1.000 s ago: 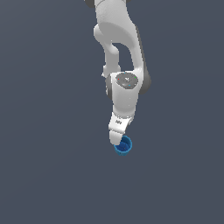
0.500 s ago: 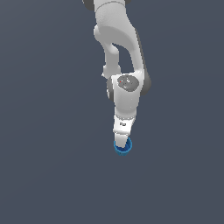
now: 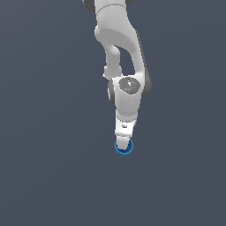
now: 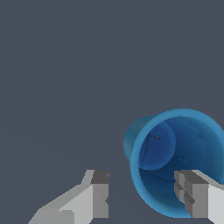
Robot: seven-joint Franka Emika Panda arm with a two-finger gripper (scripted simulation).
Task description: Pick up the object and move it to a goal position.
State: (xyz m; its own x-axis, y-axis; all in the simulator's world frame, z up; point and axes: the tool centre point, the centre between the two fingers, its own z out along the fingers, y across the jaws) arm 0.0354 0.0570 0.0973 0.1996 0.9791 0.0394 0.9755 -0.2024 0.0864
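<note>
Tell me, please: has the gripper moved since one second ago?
Yes. In the exterior view the gripper has come down over the blue cup, which stays at the same spot; earlier it stood higher and toward the exterior view's left of the cup.

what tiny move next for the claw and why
Probably lower the claw a little over the blue cup's wall before closing. In the wrist view the open fingers are off-centre: one fingertip sits over the cup's rim and inside, the other stands clear of it, so the cup's wall is framed between them.
</note>
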